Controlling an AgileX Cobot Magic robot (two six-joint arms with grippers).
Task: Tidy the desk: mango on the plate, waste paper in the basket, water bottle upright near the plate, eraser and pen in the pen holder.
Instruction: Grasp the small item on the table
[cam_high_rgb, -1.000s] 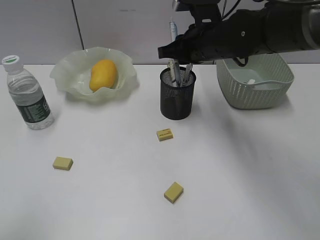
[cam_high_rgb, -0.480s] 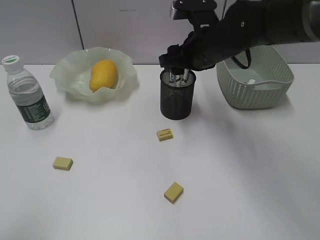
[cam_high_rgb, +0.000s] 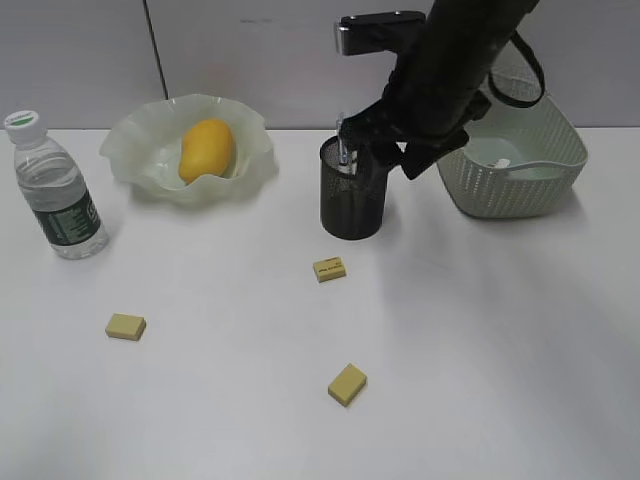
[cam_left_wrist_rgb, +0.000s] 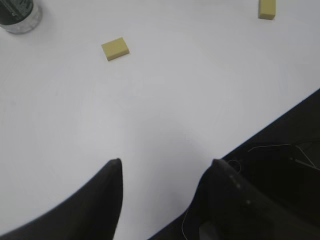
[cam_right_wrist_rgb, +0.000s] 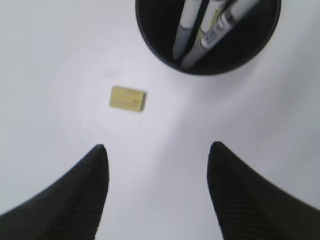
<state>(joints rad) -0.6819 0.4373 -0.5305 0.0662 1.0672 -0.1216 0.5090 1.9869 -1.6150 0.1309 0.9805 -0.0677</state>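
presently: pen step looks done; erasers remain. right claw (cam_right_wrist_rgb: 155, 165) hangs wide and empty above the pen holder (cam_high_rgb: 352, 190), far centre of the table (cam_high_rgb: 500, 350). left claw (cam_left_wrist_rgb: 165, 172) parted, empty, over the near table edge. pen holder: pens (cam_right_wrist_rgb: 200, 30). plate (cam_high_rgb: 135, 150), far left: mango (cam_high_rgb: 206, 150). basket (cam_high_rgb: 510, 175), far right: waste paper (cam_high_rgb: 502, 163), barely visible. water bottle (cam_high_rgb: 55, 190) upright, left of plate. next move calls for lowering onto the nearest eraser (cam_right_wrist_rgb: 128, 98), just near of the holder.

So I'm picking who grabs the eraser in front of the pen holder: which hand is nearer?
Right. The right hand hovers by the pen holder, open; the left hand sits near the desk's front edge.
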